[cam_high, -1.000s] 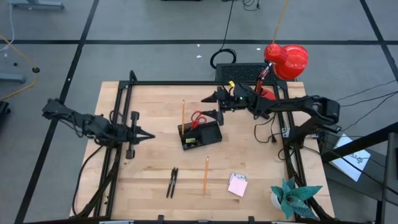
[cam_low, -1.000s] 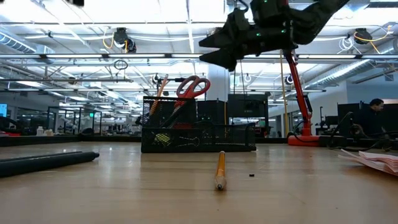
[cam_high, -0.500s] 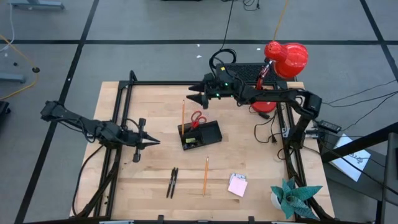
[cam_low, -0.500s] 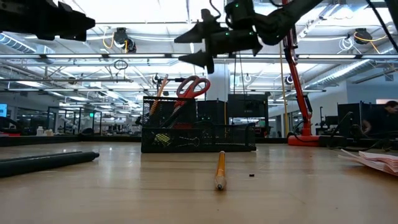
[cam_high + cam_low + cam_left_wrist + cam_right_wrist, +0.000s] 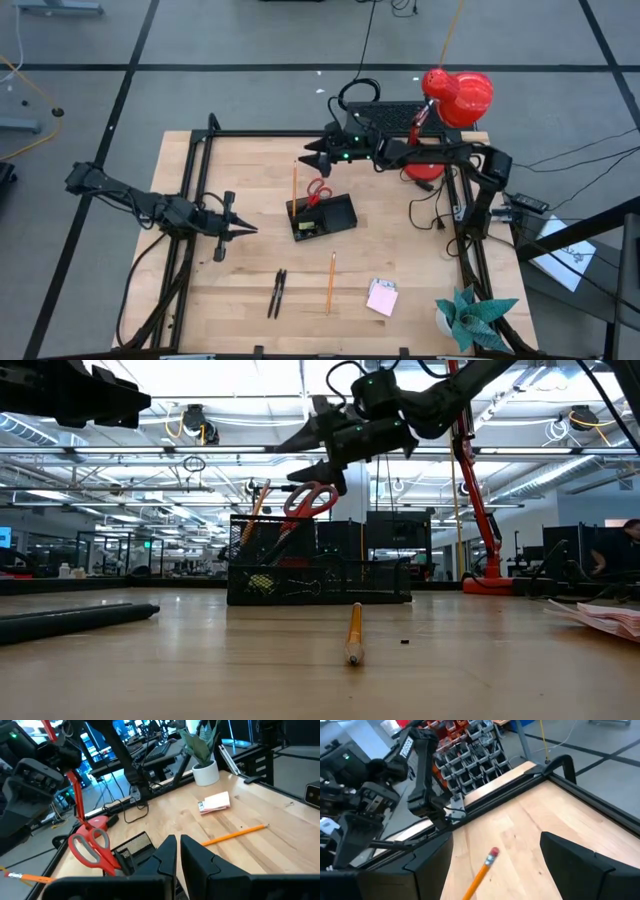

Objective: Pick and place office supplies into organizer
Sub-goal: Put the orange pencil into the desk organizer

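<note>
The organizer [image 5: 323, 216] sits near the middle of the tabletop [image 5: 250, 260], a black mesh tray with the red-handled scissors [image 5: 317, 191] standing in its taller section. One orange pencil [image 5: 294, 180] stands in the left part of the organizer, a second pencil [image 5: 331, 282] lies nearer the front, two black pens [image 5: 277, 293] lie to its left, and the pink sticky-note pad [image 5: 381, 297] lies to its right.

The right gripper [image 5: 310, 155] hangs above the far pencil with its fingers spread wide and nothing between them; its wrist view shows the pencil's eraser end [image 5: 492, 852] in the gap between the fingers. Compared with a second ago, this arm has swung from beside the organizer's far right corner over to the far pencil, and in the low view it now sits lower, close above the scissors' handles [image 5: 310, 499].

The left gripper [image 5: 243, 230] waits over the left part of the tabletop, its fingers nearly together and empty; it has shifted slightly forward since then.
</note>
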Controlling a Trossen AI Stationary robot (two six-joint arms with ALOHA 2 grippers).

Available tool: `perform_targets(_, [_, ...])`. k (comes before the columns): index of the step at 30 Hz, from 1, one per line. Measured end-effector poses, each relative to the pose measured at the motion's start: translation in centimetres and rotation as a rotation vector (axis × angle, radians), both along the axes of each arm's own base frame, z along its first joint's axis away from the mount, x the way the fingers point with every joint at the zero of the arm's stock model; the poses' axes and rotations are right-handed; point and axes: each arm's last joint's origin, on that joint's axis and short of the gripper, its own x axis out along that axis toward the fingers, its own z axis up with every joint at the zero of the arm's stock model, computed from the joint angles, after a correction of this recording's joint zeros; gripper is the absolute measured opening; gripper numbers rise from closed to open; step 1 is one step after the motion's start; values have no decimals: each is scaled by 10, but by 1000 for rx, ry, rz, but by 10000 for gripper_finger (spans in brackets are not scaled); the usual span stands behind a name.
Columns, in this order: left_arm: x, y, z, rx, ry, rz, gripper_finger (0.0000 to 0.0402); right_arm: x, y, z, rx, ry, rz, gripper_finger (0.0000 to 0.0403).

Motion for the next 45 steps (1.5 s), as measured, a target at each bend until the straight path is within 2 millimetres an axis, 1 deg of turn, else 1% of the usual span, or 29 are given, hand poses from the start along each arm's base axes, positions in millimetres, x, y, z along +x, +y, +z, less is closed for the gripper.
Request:
perform_targets(3, [0, 0, 0, 3, 0, 0, 31, 1, 5, -2, -6, 23, -1, 295])
perform_targets(6, [0, 0, 0, 3, 0, 1, 31, 4, 10, -8, -25, 64, -15, 295])
perform_targets(11, [0, 0, 0, 2, -4, 2, 31, 10, 18, -13, -30, 70, 1, 295])
perform_targets(15, [0, 0, 0, 1, -5, 2, 31, 12, 19, -21, -10, 97, 0, 295])
perform_targets(21, [0, 0, 0, 1, -5, 2, 31, 14, 18, -23, -8, 91, -3, 295])
perform_targets(31, [0, 0, 0, -1, -4, 1, 31, 25, 16, -47, 20, 93, -2, 295])
perform_targets(39, [0, 0, 0, 0, 0, -2, 31, 27, 16, -45, 3, 44, 3, 293])
perform_targets(45, [0, 0, 0, 1, 2, -3, 31, 30, 21, -43, -16, 24, 18, 276])
